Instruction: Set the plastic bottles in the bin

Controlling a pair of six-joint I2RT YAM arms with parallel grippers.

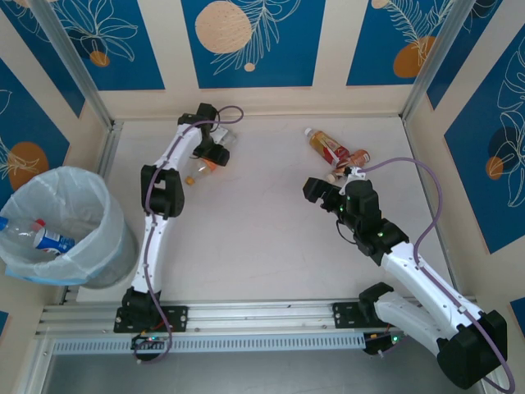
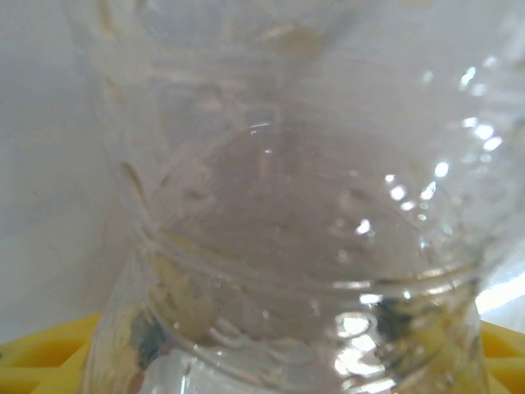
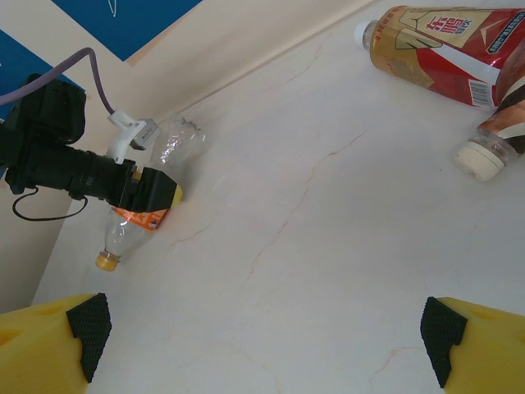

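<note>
Left gripper (image 1: 213,154) at the far left of the table (image 1: 262,246), jaws astride a clear orange-capped bottle (image 1: 201,171) lying on its side beside the far wall; impossible to tell whether clamped or merely close. Right gripper (image 3: 267,328) spread wide, holding nothing, poised near a red-labelled bottle (image 3: 443,49) and a white-capped brown bottle (image 3: 496,144) at far right, probably next. Bin (image 1: 97,197) at near left, beside the table, with binned bottles (image 1: 51,240) inside.

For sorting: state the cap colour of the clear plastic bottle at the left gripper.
Orange cap, best in right wrist view.
</note>
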